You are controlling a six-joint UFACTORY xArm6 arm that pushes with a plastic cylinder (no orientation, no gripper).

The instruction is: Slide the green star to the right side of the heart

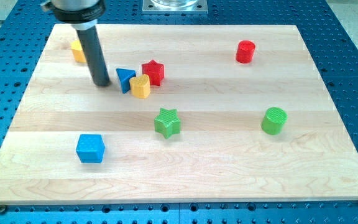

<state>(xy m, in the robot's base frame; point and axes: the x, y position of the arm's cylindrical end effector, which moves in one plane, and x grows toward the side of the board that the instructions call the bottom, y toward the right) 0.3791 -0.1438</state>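
Blue triangle nearest — my tip [102, 84] beside blue triangle [125, 79]

Our rod

Our rod [96, 56] is a smooth dark cylinder under a wider black collar [73, 10]; our tip [102, 84] is blunt.

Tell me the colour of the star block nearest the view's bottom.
Green. The green star shows clearly in the camera view, near the board's middle, below the red star.

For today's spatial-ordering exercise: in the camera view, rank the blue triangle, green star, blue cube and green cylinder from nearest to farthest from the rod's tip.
From my tip:
1. Blue triangle, just to the tip's right in the view.
2. Blue cube, below the tip.
3. Green star, lower right; close to the cube's distance, hard to separate.
4. Green cylinder, far right.
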